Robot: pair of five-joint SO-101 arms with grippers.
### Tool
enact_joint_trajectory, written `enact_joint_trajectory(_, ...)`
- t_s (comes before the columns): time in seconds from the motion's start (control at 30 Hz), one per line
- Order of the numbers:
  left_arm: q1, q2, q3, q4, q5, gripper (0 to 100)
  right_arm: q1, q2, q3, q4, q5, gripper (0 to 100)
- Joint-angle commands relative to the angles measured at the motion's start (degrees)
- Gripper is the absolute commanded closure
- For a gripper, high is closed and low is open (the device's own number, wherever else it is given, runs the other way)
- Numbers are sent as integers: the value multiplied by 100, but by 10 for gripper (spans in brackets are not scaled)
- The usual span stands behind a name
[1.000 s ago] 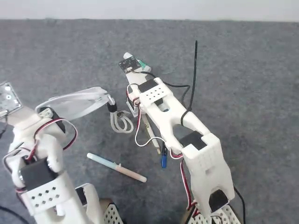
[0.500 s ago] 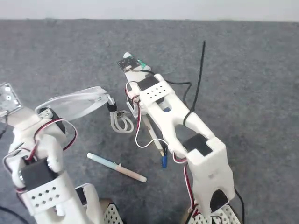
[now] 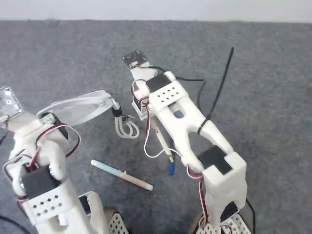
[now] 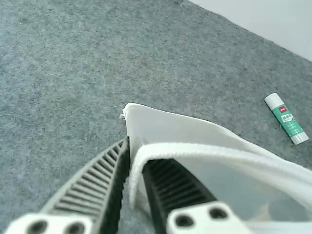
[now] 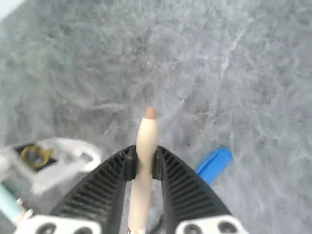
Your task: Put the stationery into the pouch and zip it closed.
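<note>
the left gripper [image 4: 132, 155] was pressed together on the edge of the pouch [image 4: 204, 139]. its two black fingers [image 4: 100, 178] pinched the white rim between them. the pouch was clear and white. it was held up over the left side of the table [image 3: 273, 97], with its open mouth facing up. from the end of the pouch, near the middle of the table, some white loops [image 3: 126, 127] hung down onto the gray top. a small yellow ring sat by the loops.

the right gripper [image 5: 144, 155] was pinching a cream pen [image 5: 145, 139]. the pen stuck out past the finger tips and had a brown end. in the high view the pen lay on a slant under the right arm, about in the middle of the table. i could not tell if it touched the table.

a cap [image 3: 171, 168] lay on the table just beside the near end of the cream pen. it was blue and small. it was on a thin dark pen.

a blue pen [image 3: 122, 175] lay flat on the table toward the near edge, between the two arms. one end was light blue and the other end was pink. no gripper touched it.

the glue [image 4: 286, 118] lay flat on the table toward the far edge, well apart from the pouch. it was white and green.
</note>
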Motion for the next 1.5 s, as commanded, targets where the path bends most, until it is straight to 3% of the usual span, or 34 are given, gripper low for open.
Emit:
enact_joint_trajectory(0.0, 18, -62, -40, -211, 70, 990, -92, -804, -167, 462, 97, 993)
enact_joint_trajectory(0.4, 26, -53, -40, -211, 62, 990, -101, -2009, 114, 1068, 79, 993)
enact_joint_trajectory(0.77, 26, -53, -40, -220, 62, 990, -716, -4365, 2734, -848, 53, 992)
enact_joint_trajectory(1.07, 26, -53, -40, -220, 62, 990, -866, -4725, 3411, -1833, 44, 992)
enact_joint_trajectory(1.47, 26, -53, 48, -378, 62, 990, -1218, -4840, 3552, -1798, 44, 992)
